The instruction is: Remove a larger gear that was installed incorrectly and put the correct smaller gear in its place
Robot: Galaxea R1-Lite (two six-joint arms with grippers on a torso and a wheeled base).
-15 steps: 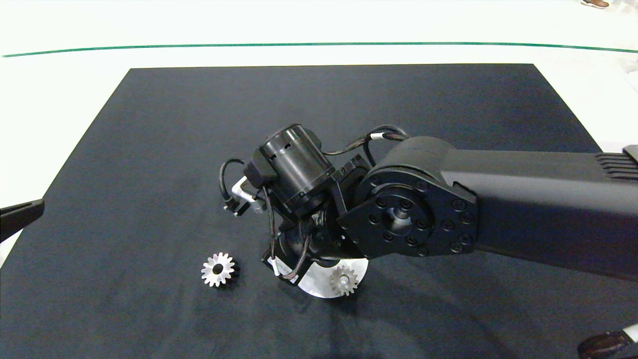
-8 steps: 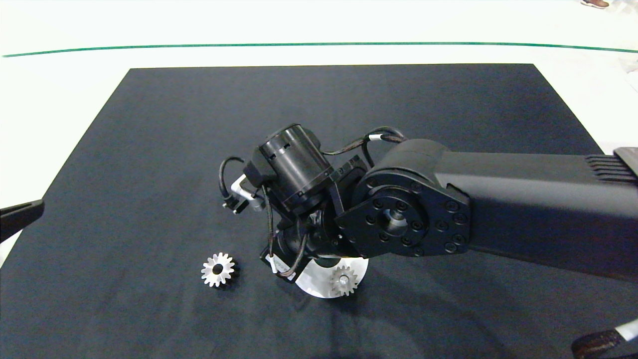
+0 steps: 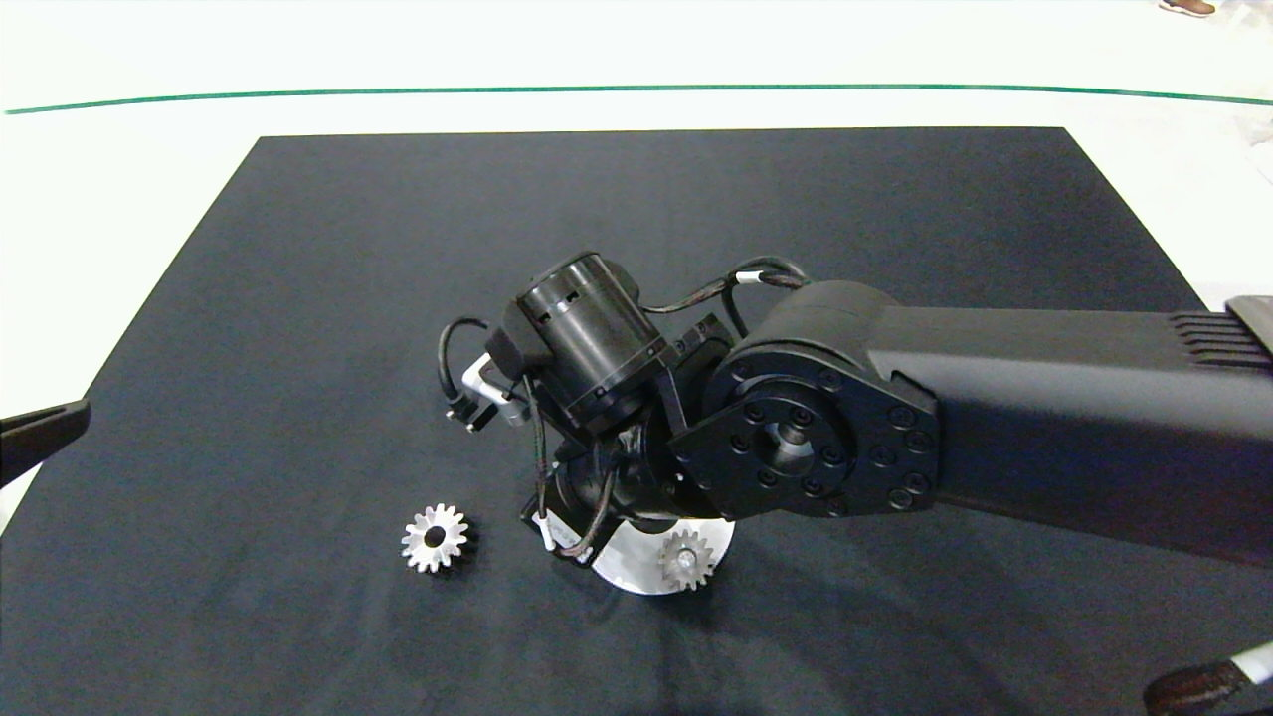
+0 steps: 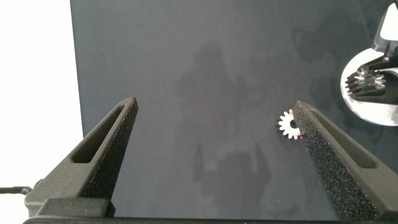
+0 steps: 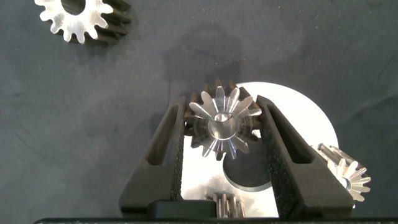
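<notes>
**Black arms, grey fingers, braided cables**

The right arm (image 3: 1044,428) is matt black, a boxy link ending in a round joint plate ringed with dark screws around a metal hub. A black ribbed cylinder (image 3: 587,333) sits at the wrist, beside a silver bracket. Braided dark cables with white tags loop around it. The right gripper (image 5: 224,152) has dark grey wedge fingers with slotted sides and rough black foam pads. The left gripper (image 4: 214,124) has matching fingers.

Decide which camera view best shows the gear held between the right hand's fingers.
The right wrist view: the gear sits on its shaft between the right hand fingers, teeth clear. The head view hides it behind the arm. The left wrist view shows it small and partly hidden on the round plate.
</notes>
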